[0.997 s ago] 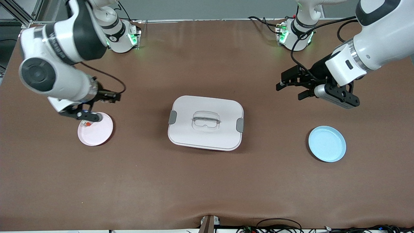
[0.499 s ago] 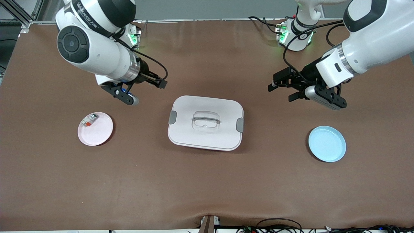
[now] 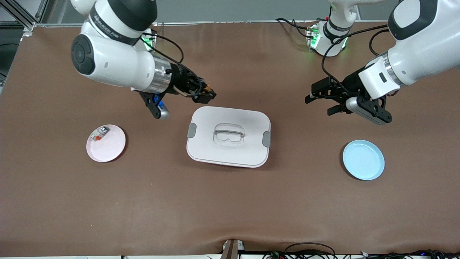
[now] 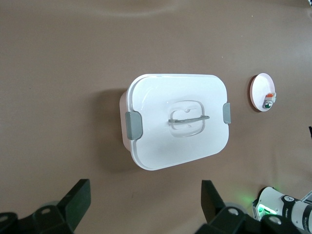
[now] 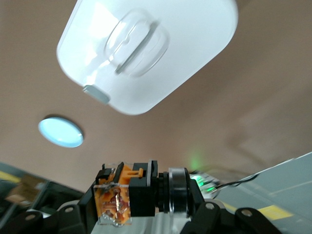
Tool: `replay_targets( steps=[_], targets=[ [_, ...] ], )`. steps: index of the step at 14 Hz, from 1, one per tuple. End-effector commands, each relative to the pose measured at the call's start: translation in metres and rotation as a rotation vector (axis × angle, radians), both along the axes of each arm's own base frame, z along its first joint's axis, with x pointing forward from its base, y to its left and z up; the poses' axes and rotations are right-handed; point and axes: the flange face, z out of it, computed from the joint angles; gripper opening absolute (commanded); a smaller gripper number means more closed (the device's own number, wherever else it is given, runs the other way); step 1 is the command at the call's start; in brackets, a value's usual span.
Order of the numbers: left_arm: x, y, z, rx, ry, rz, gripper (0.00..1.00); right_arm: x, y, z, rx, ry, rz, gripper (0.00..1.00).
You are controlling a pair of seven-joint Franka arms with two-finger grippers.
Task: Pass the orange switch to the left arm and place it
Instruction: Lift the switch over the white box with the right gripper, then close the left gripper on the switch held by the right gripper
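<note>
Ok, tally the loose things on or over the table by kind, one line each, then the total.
Plates: 2, pink plate and blue plate
Boxes: 1, white box
Switches: 2, orange switch in the right pincer, small switch on the pink plate
Total: 5

The counter point(image 3: 230, 201) was plain brown. The box point(image 3: 228, 136) was white with grey latches. One plate point(image 3: 106, 143) was pale pink, the other plate point(image 3: 363, 160) light blue. The switch point(image 5: 114, 200) showed orange and black.

Orange switch point(image 5: 119, 201) in right gripper point(image 3: 208, 94)
</note>
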Motion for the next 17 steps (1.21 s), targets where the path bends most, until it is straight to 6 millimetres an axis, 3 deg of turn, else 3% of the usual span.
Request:
replay_targets(
  steps=[1,5,11,14,17],
  targets=[
    [-0.009,0.002,0.006,-0.015,-0.009,-0.013,1.0,0.002,0.029,0.001,0.051,0.031,-0.103,0.06],
    [-0.02,-0.005,-0.002,-0.093,0.04,0.01,1.0,0.003,0.063,-0.015,0.153,0.101,-0.229,0.06],
    [-0.062,-0.024,-0.002,-0.131,0.028,0.025,1.0,0.005,0.085,-0.023,0.222,0.148,-0.3,0.06],
    [-0.071,-0.061,0.003,-0.132,-0.034,0.015,0.98,0.004,0.094,-0.024,0.222,0.146,-0.296,0.06],
    [-0.078,-0.08,0.003,-0.134,-0.059,-0.001,0.92,0.004,0.093,-0.024,0.222,0.145,-0.297,0.06]
  ],
)
